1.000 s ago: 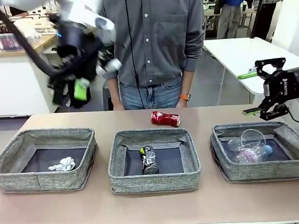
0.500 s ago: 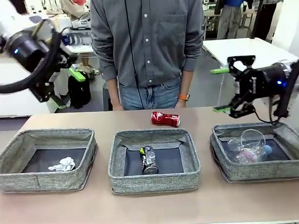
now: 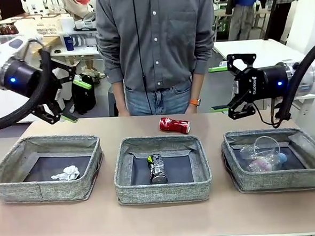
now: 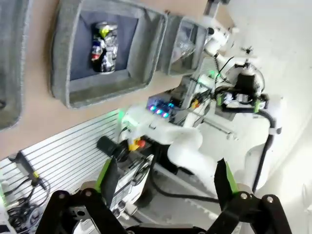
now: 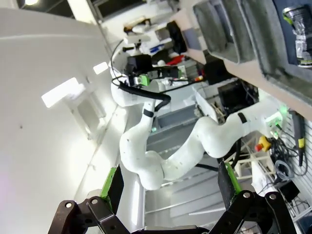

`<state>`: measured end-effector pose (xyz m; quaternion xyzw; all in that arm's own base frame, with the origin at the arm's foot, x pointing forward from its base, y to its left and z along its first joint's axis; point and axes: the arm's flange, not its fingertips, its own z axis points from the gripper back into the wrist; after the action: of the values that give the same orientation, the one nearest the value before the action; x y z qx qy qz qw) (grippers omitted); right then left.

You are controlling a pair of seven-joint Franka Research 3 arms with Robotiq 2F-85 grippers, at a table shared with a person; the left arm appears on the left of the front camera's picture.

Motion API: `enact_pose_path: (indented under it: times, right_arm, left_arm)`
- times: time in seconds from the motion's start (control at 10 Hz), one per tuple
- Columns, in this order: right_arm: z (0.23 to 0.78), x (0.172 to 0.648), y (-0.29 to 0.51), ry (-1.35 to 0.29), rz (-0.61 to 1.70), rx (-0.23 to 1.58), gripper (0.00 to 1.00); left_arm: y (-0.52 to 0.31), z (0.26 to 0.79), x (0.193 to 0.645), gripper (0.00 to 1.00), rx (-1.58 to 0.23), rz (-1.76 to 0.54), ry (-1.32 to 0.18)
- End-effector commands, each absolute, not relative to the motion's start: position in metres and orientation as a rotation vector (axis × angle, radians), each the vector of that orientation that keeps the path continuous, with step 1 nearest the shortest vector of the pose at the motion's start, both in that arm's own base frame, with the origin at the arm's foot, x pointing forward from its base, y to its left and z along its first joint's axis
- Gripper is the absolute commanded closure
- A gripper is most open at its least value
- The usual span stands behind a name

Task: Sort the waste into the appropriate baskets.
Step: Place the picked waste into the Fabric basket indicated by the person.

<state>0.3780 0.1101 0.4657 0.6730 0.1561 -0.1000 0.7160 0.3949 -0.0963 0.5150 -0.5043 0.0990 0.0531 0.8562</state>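
Three soft grey woven bins sit in a row on the tan table (image 3: 163, 219). The left bin (image 3: 22, 182) holds a crumpled white paper (image 3: 65, 173). The middle bin (image 3: 163, 192) holds a dented black-silver can (image 3: 157, 169). The right bin (image 3: 310, 173) holds a clear cup (image 3: 261, 148) and what looks like a clear bottle (image 3: 267, 163) with a blue cap. A crushed red can (image 3: 174, 125) lies on the table behind the middle bin. The left gripper (image 3: 71, 99) hangs above the left bin's far side, jaws spread wide, empty. The right gripper (image 3: 219, 88) is raised right of the red can, jaws wide apart, empty.
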Motion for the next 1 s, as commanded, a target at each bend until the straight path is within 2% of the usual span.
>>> enact_pose_path:
  times: [0.0,0.2,0.3,0.6,0.7,0.8,0.9]
  right_arm:
    - [0.467,0.376,0.112,0.375,-0.201,1.506,0.0]
    - [0.466,0.377,0.111,0.355,-0.214,1.494,0.0]
    - [0.474,0.375,0.077,0.326,-0.228,1.509,0.0]
    - [0.47,0.374,0.013,0.199,-0.292,1.422,0.0]
    - [0.469,0.38,0.005,0.162,-0.301,1.391,0.0]
    - [0.472,0.388,0.011,0.159,-0.29,1.435,0.0]
    - [0.47,0.374,0.001,0.199,-0.321,1.424,0.0]
  left_arm:
    - [-0.096,0.523,0.407,0.0,-1.021,0.067,0.241]
    - [-0.099,0.518,0.4,0.0,-1.037,0.083,0.227]
    - [-0.085,0.533,0.403,0.0,-1.089,0.019,0.197]
    - [-0.015,0.523,0.379,0.0,-1.184,0.217,0.087]
    - [-0.003,0.514,0.369,0.0,-1.193,0.182,0.128]
    - [0.004,0.506,0.365,0.0,-1.171,0.218,0.248]
    - [-0.004,0.526,0.385,0.0,-1.166,0.216,0.121]
